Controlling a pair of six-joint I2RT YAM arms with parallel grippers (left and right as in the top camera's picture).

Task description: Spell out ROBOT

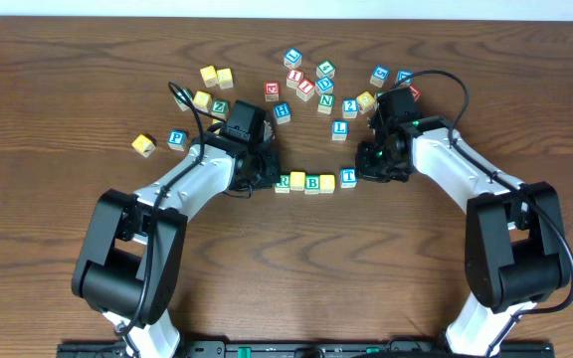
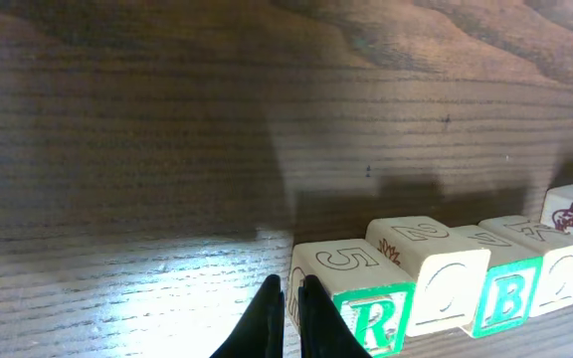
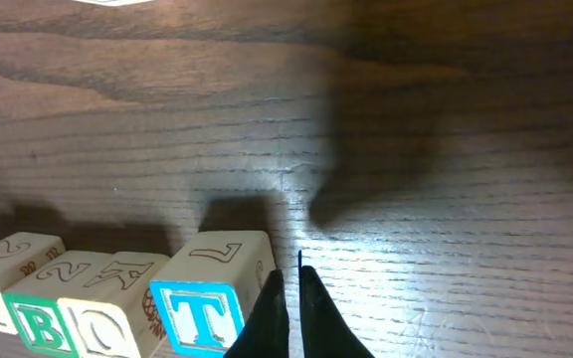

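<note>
Five letter blocks stand in a row on the wooden table: green R [image 1: 283,183], yellow O [image 1: 297,180], green B [image 1: 312,184], yellow O [image 1: 327,183] and blue T [image 1: 348,178]. My left gripper [image 1: 267,175] is shut and empty, its fingertips [image 2: 291,289] against the left side of the R block [image 2: 366,314]. My right gripper [image 1: 367,164] is shut and empty, its fingertips [image 3: 288,279] against the right side of the T block [image 3: 207,298]. In the left wrist view the O [image 2: 436,275] and B [image 2: 506,288] follow the R.
Several loose letter blocks lie scattered behind the row, among them a yellow block [image 1: 144,145], a blue one [image 1: 176,138], an H [image 1: 282,111], an L [image 1: 339,129] and a cluster near the right arm [image 1: 380,76]. The table's near half is bare wood.
</note>
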